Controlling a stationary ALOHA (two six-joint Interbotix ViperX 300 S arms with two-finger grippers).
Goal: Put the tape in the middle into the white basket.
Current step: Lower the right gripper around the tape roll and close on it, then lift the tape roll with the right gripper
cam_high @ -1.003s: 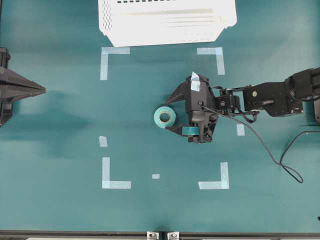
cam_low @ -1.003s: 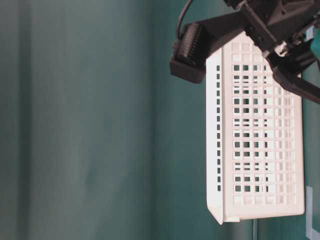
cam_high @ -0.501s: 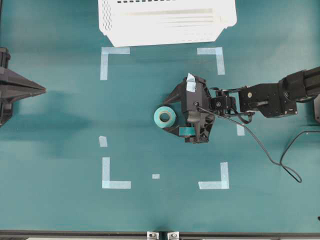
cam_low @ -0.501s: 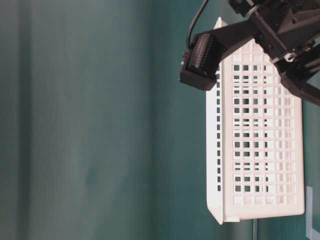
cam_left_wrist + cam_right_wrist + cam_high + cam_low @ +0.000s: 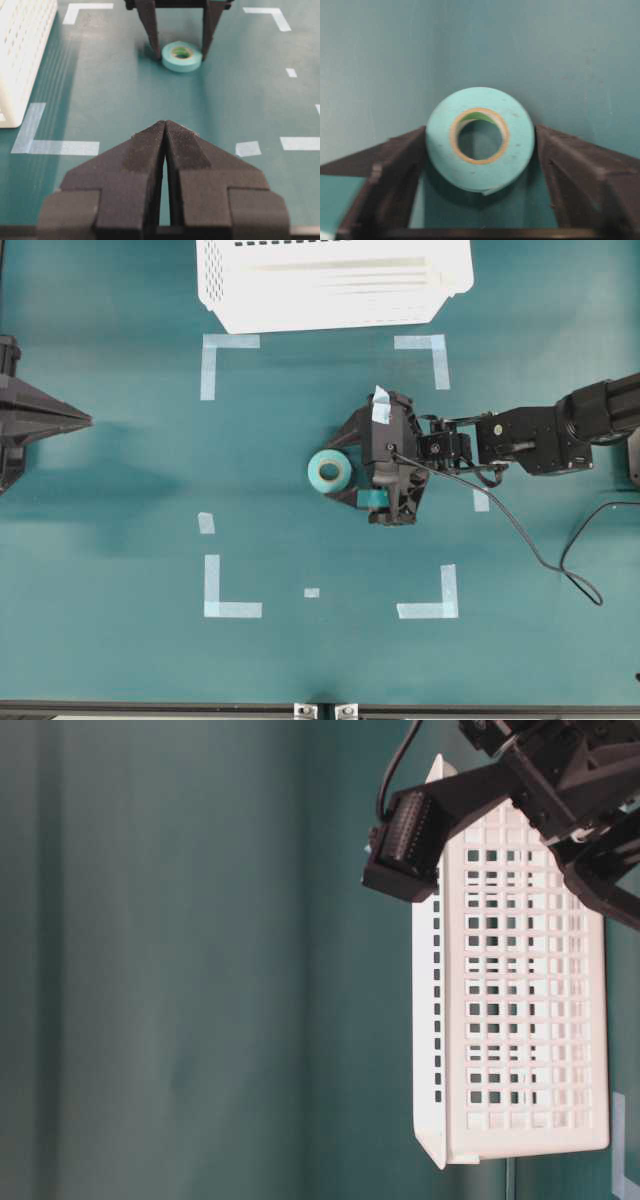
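Lying flat near the middle of the desk point(image 5: 120, 660), inside the pale corner marks point(image 5: 229, 585), the tape point(image 5: 329, 472) sits between the two fingers of the right gripper point(image 5: 346, 468), whose jaws stand just beside the roll on either side; actual contact cannot be told. The white basket point(image 5: 330, 280) rests at the desk's far edge, well apart from the tape. At the left edge, the left gripper point(image 5: 165, 131) has its jaws pressed together, holding nothing.
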